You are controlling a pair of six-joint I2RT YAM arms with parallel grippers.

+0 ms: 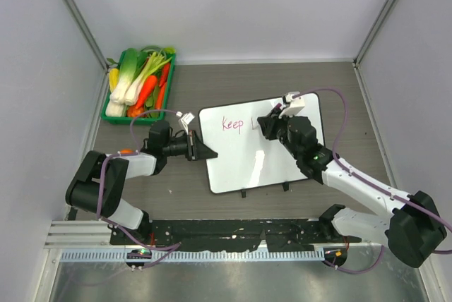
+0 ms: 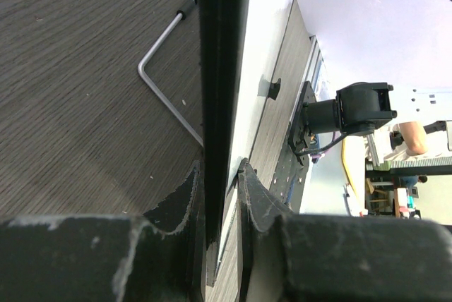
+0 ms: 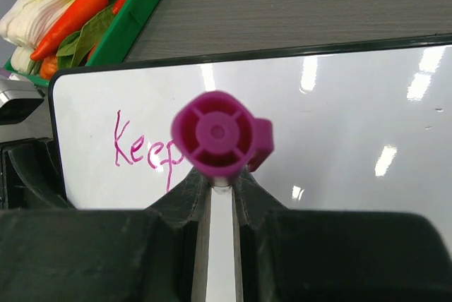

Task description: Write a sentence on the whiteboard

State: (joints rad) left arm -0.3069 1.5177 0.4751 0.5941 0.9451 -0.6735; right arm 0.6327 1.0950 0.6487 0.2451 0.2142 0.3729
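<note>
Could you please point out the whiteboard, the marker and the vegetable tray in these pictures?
whiteboard [image 1: 247, 164], top external view, bare white surface below the writing.
marker [image 3: 217, 133], right wrist view, round magenta end facing the camera.
vegetable tray [image 3: 133, 25], right wrist view, green side wall.

Pinching the whiteboard [image 2: 224, 48] edge-on between the left gripper [image 2: 219, 171] fingers [image 2: 183, 196], pressed against both faces. Left of the board, on grey wood-grain table [image 2: 70, 69], a bent metal rod [image 2: 170, 106] meeting the black rim. Right of it, small black clip [image 2: 272, 87] on the board's edge, black motor unit [image 2: 361, 108] beyond.
</note>
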